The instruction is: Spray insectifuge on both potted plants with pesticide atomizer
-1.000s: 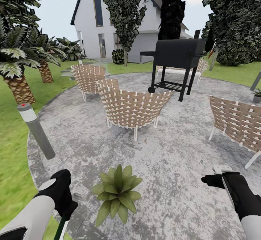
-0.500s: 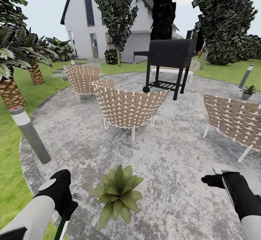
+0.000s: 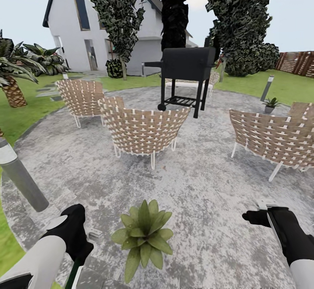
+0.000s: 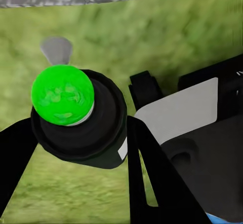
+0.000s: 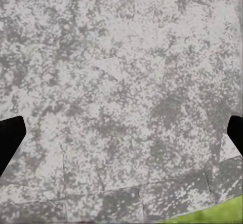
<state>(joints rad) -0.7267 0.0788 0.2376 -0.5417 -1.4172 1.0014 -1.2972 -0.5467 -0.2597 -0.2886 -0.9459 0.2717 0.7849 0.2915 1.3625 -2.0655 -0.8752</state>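
Pesticide atomizer sits clamped between the 2 dark fingers of the left gripper, its bright green cap facing the wrist camera with grass beneath it. From the head view only a sliver of the dark green bottle shows below the left gripper, low at the edge of the paved patio.

1 potted plant lies on the patio just beside that hand, a low rosette of broad leaves. A 2nd small plant stands well apart at the far side of the patio near a light post; I cannot tell from here whether it is the other one to treat.

Right gripper hangs over bare paving with its fingers spread wide and nothing between them.

To my eye the grab is done and the spraying is what matters next. I would bring the nozzle round to face the near rosette, since the bottle seems aimed at the lawn, then hold it above the leaves and sweep across so every leaf is wetted. Keeping the grip firm and the bottle clear of the grey bollard seems wise, and the woven chairs would need a wide berth on the way to the 2nd plant.
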